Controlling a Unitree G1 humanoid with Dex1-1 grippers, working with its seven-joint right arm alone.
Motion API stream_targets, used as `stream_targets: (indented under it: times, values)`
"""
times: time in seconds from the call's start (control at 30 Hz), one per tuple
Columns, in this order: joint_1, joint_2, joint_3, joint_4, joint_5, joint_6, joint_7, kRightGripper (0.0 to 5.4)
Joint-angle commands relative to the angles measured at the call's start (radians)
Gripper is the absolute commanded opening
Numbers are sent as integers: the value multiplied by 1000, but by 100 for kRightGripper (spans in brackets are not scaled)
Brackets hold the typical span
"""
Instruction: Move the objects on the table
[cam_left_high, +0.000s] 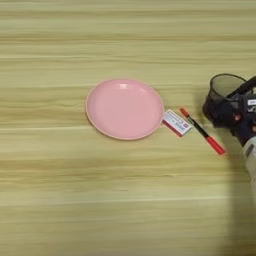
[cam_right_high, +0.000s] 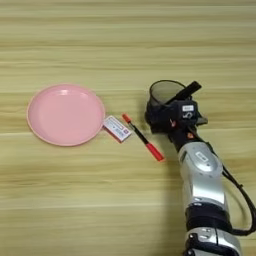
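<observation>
Light-wood table (cam_right_high: 125, 45) fills both views, with grain stripes running left to right and wide bare surface on the far side, the near side and the left. The right gripper (cam_right_high: 159, 119) sits at the black wire-mesh pen cup (cam_right_high: 164, 92), its dark body pressed against the cup's near wall; whether its two black fingers clamp the mesh or only touch it cannot be told, because fingers and cup merge into one dark mass. A black marker (cam_right_high: 186, 91) leans out of the cup toward the right, its end past the rim. The silver forearm (cam_right_high: 201, 172) enters from the bottom edge and runs up to the gripper, with a black cable looping at its right side. The thin red-and-black pen (cam_right_high: 143, 137) lies flat and diagonal just left of the gripper, red tip toward the near right, apart from the cup. The small white red-edged card (cam_right_high: 117, 128) lies just beside the pen's far end, and its left corner appears to meet the rim of the round pink plate (cam_right_high: 66, 115). The plate sits left of centre, flat and empty.
</observation>
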Motion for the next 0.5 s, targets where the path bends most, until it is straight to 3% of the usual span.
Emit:
stream_targets:
  times: [0.03, 0.3, 0.33, 0.5]
  values:
    - [-66, -57, -5, 13, -17, -32, -27, 470]
    - [-81, -60, 11, 58, -28, -48, -31, 469]
    - [-80, -60, 14, 58, -29, -48, -31, 498]
    - [-75, -61, 21, 61, -32, -42, -29, 538]
